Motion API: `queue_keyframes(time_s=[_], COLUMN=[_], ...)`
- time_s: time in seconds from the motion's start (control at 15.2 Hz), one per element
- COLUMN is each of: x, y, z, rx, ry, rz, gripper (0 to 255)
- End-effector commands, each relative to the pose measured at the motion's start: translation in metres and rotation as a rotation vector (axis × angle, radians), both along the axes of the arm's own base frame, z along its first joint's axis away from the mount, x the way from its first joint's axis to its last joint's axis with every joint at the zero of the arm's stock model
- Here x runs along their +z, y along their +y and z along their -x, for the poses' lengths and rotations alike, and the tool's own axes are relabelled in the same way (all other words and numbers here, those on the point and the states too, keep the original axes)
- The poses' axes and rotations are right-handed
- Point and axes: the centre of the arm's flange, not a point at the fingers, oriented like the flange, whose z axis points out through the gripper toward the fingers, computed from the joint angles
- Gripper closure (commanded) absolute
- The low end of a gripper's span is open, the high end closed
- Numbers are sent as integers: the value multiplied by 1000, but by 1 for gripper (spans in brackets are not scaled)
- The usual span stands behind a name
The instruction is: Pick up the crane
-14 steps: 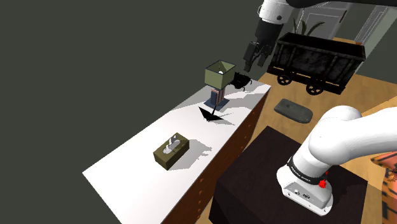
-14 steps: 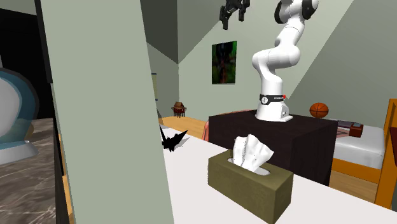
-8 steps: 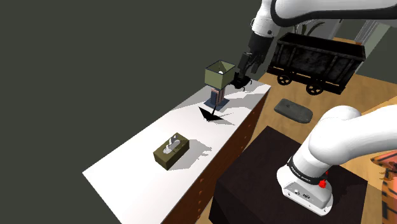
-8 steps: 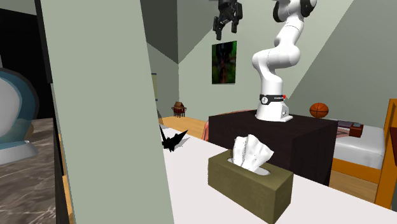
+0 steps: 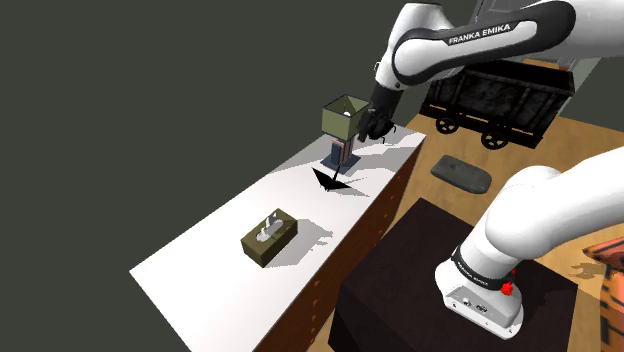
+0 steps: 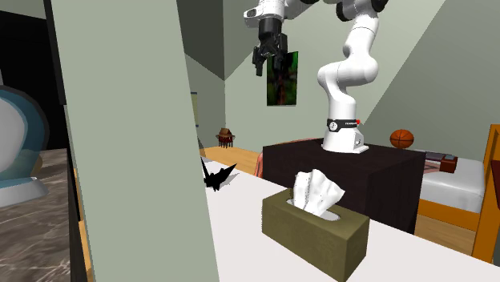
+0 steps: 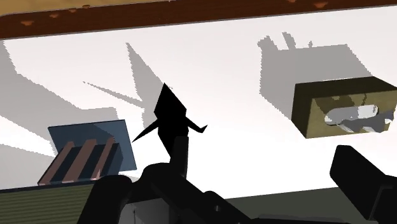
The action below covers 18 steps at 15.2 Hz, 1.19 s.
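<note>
Claw [image 6: 264, 67] released above the far end of the counter [image 5: 195, 262], crane [image 5: 335, 181] lying untouched on it.

From the shoulder view's left came an olive tissue box [image 5: 270, 238]. Well apart from it, the black crane sat on the white top just beside the lamp [image 5: 345, 118]. Next was the claw by the lamp's shade, fingers spread on nothing. The crane looked like folded paper, probably very light, thin and easily crushed. A gentle pinch across its raised middle peak seemed wiser than taking the flat wing tips. Being all black, its folds were unreadable. In the second exterior view a grey-green wall slab [image 6: 128, 144] met the crane's edge and may have hidden part of it. In the wrist view one of my claw's fingers overlapped the crane's lower tip.
</note>
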Motion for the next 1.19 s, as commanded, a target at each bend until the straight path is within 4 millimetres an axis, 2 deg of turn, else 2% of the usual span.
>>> queue_keyframes(time_s=[0.0,1.12], x=[-23,-206], y=[-7,-49], z=[-11,-128], rx=[9,87], ry=[-13,-94], rz=[-2,-22], gripper=[0,0])
